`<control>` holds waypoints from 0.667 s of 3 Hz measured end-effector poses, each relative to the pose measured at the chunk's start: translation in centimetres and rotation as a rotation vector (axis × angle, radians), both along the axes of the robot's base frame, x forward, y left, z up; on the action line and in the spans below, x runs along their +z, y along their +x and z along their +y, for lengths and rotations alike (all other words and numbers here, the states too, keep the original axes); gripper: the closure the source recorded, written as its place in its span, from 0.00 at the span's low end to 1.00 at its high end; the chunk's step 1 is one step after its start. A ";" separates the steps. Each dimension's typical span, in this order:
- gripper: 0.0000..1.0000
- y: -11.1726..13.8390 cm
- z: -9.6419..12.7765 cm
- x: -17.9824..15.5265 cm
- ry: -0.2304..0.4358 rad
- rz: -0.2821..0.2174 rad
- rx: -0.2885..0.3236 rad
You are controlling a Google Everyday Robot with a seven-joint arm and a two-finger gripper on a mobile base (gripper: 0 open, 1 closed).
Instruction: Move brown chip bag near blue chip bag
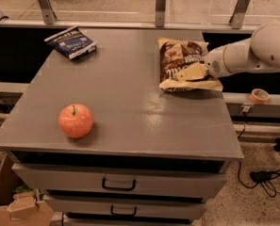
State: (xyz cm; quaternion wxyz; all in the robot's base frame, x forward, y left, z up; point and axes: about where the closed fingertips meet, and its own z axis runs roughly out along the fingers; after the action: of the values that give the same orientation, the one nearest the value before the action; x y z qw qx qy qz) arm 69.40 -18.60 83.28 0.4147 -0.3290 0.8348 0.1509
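The brown chip bag (179, 60) lies crumpled at the back right of the grey table top (130, 102). My gripper (192, 72) reaches in from the right on a white arm (252, 55) and rests on the bag's lower right part, touching it. The blue chip bag (72, 42) lies flat at the table's back left corner, far from the brown bag and from the gripper.
A red apple (75, 120) stands at the front left of the table. Drawers (118, 184) are under the top. A tape roll (259, 95) sits on a ledge to the right. Metal posts (160, 6) and a rail run behind. Cables (267, 178) lie on the floor at the right.
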 end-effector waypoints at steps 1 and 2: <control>0.83 0.0 0.0 0.0 0.000 0.000 0.000; 0.60 0.0 0.0 0.1 0.000 0.000 0.000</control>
State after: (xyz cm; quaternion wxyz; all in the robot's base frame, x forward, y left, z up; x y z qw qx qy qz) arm 69.40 -18.59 83.33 0.4147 -0.3291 0.8348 0.1510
